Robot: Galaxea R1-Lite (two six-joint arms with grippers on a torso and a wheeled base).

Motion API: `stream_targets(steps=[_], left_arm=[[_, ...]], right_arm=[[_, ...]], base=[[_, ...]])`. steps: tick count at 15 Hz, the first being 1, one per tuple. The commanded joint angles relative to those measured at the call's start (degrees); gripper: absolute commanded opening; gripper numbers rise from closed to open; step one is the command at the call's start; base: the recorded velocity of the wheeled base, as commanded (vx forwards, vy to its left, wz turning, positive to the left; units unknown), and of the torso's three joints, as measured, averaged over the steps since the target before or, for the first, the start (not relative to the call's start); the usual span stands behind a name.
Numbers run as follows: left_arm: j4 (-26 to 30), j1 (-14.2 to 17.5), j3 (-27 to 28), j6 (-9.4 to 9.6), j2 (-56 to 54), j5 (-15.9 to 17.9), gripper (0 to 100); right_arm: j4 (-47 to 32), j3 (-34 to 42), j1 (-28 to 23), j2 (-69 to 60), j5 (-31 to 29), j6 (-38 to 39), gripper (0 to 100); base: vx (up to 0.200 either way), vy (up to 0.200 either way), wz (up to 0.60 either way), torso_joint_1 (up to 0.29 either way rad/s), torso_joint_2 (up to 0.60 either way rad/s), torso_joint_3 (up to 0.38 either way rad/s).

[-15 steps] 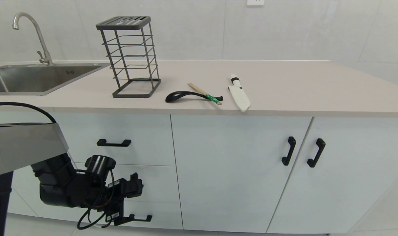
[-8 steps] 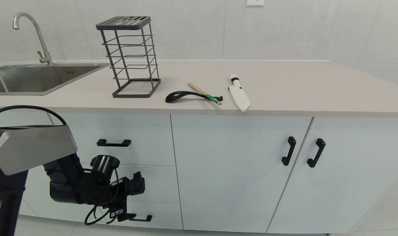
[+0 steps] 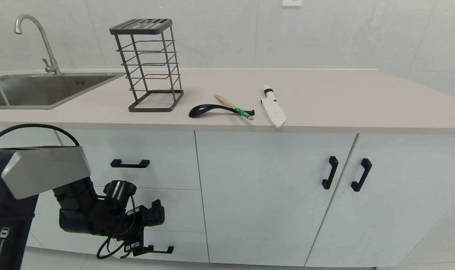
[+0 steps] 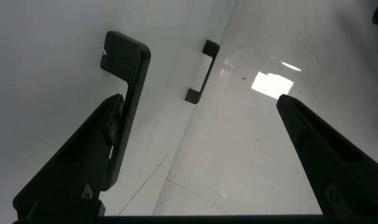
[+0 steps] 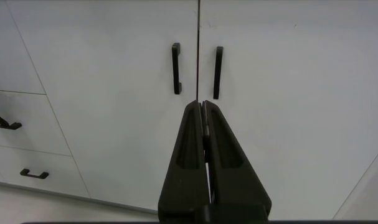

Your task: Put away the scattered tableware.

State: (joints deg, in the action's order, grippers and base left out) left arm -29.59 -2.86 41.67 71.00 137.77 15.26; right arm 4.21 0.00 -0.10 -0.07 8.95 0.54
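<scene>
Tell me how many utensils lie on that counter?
3: a black spoon right of the wire rack, a pair of chopsticks (counted as one) crossing its handle, and a white knife at the counter edge. None look hidden.

You see a black spoon (image 3: 204, 110), tan chopsticks (image 3: 225, 101) banded green, a white knife (image 3: 274, 109) with a black ring, a black wire rack (image 3: 142, 26) upper left, beige counter (image 3: 343, 97).

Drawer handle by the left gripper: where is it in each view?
Head: drawer handle low on the white cabinet front, by the left gripper.
Left wrist: handle beside one gripper finger.
Right wrist: handle at the edge, above another drawer handle.
Shared landmark: that cabinet front.
</scene>
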Motion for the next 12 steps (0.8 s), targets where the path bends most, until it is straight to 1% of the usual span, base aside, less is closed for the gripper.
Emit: stream_targets(steps=[1,2,3,4,8,9,12], left_arm=[[0.76,-0.3,-0.71,0.46,-0.39,0.03,100],[0.93,-0.21,-3.26,2.39,-1.27,-0.06,100],[0.93,-0.12,-5.72,2.83,-2.33,-0.85,100],[0.67,-0.12,-6.95,2.83,-2.77,-1.29,100],[0.76,-0.3,-7.3,2.92,-5.05,-1.38,100],[0.76,-0.39,-8.01,3.18,-5.67,-1.29,100],[0.76,-0.39,-12.58,3.36,-8.3,-1.29,100]], right_arm=[[0.01,0.0,0.01,0.07,0.02,-0.01,0],[0.01,0.0,0.01,0.07,0.02,0.08,0],[0.01,0.0,0.01,0.07,0.02,-0.01,0],[0.01,0.0,0.01,0.07,0.02,-0.01,0],[0.01,0.0,0.01,0.07,0.02,-0.01,0],[0.01,0.0,0.01,0.07,0.02,0.08,0],[0.01,0.0,0.01,0.07,0.02,0.08,0]], base=[[0.0,0.0,0.0,0.0,0.0,0.0],[0.0,0.0,0.0,0.0,0.0,0.0],[0.0,0.0,0.0,0.0,0.0,0.0],[0.0,0.0,0.0,0.0,0.0,0.0],[0.0,0.0,0.0,0.0,0.0,0.0],[0.0,0.0,0.0,0.0,0.0,0.0],[0.0,0.0,0.0,0.0,0.0,0.0]])
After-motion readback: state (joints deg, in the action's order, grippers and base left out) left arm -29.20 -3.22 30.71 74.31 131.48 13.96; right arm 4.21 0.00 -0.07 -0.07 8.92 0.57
